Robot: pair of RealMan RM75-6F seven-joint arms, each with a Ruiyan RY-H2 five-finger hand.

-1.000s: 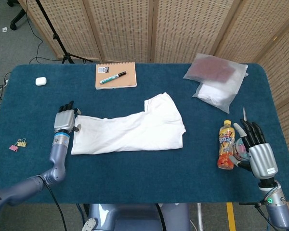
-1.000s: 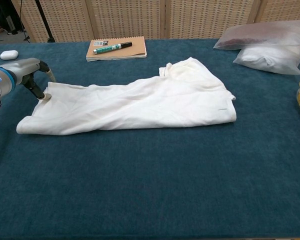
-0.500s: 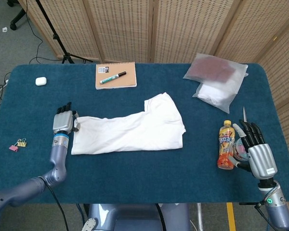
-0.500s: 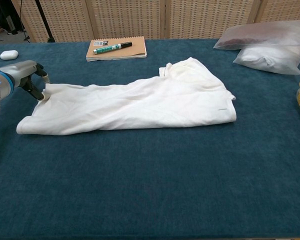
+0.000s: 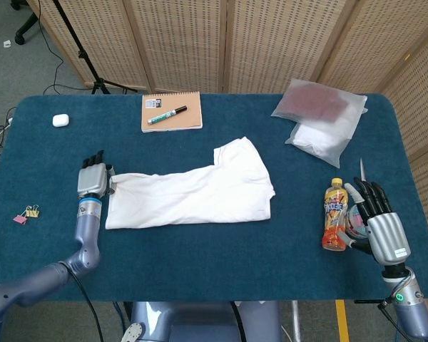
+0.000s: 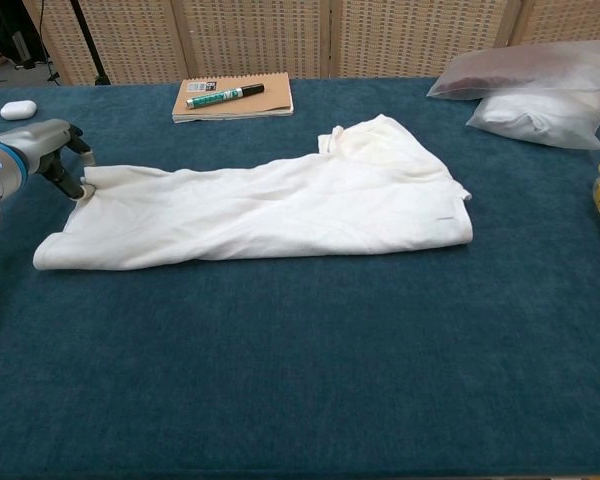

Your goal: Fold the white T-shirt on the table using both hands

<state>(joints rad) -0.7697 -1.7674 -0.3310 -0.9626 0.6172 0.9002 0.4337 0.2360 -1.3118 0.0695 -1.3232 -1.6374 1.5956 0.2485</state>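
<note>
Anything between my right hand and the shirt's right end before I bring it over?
Yes: the orange drink bottle stands just left of the right hand, on the line to the white T-shirt. Past it, the table shows bare.

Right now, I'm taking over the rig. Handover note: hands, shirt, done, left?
Left hand: at the far left corner of the white T-shirt; chest view shows its fingers touching the cloth edge, but a firm grip cannot be confirmed.
Right hand: far from the shirt, fingers spread, holding nothing, beside the orange drink bottle near the table's right edge.
Shirt: lies mid-table as a long strip, seemingly already folded lengthwise.
Left: secure the left end, bring the right hand over to the shirt, and fold it across. Watch the bottle when moving the right arm.
</note>
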